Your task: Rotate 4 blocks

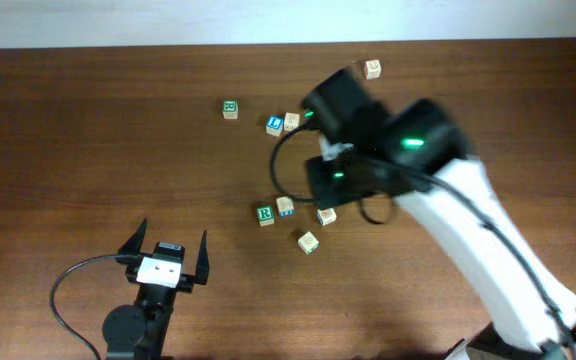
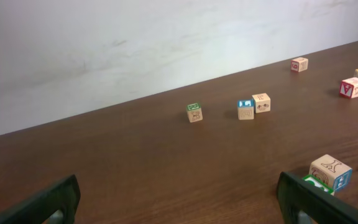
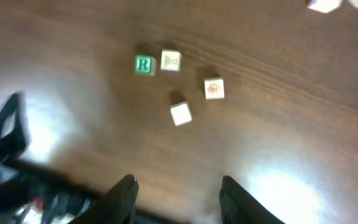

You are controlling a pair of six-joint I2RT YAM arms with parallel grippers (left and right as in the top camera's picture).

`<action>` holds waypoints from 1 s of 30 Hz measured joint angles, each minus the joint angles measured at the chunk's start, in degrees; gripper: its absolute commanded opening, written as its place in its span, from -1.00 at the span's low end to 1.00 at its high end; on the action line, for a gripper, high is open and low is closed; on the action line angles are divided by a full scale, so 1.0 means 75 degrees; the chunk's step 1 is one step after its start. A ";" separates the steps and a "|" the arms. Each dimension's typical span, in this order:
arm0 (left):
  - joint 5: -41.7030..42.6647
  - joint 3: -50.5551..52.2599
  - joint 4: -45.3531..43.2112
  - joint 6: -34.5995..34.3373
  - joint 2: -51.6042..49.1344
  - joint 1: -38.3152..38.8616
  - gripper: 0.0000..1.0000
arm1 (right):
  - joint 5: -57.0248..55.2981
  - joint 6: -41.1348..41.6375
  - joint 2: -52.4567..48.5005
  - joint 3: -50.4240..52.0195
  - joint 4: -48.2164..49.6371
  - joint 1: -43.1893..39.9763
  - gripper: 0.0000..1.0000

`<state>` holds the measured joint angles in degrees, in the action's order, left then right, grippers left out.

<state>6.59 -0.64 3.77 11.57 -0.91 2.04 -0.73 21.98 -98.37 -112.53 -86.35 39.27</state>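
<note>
right claw [image 3: 182, 200] half open, empty (above the table [image 3: 291, 143]), likely lining up; next: drop onto plain block [image 3: 180, 114] ahead, twist.

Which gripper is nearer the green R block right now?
Left. The right gripper hovers high above the table, well away from the green R block. The left gripper sits somewhat nearer, back near its own base, fingers open.
</note>
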 measured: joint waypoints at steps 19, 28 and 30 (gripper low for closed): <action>0.0000 0.0000 0.0000 0.0000 0.0000 0.0000 0.98 | 0.0723 -0.0510 -0.0921 0.5292 0.4902 0.0064 -0.10; 0.0003 0.0000 0.0000 0.0000 0.0000 0.0000 0.98 | 0.1003 -0.0758 -0.1373 0.5292 0.4957 0.0064 -0.21; 0.0000 0.0000 0.0000 0.0000 0.0000 0.0000 0.98 | 0.1011 -0.0755 -0.1431 0.5292 0.4951 0.0061 -0.31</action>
<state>6.59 -0.64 3.77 11.57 -0.91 2.04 6.85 16.32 -109.10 -72.84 -49.21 39.72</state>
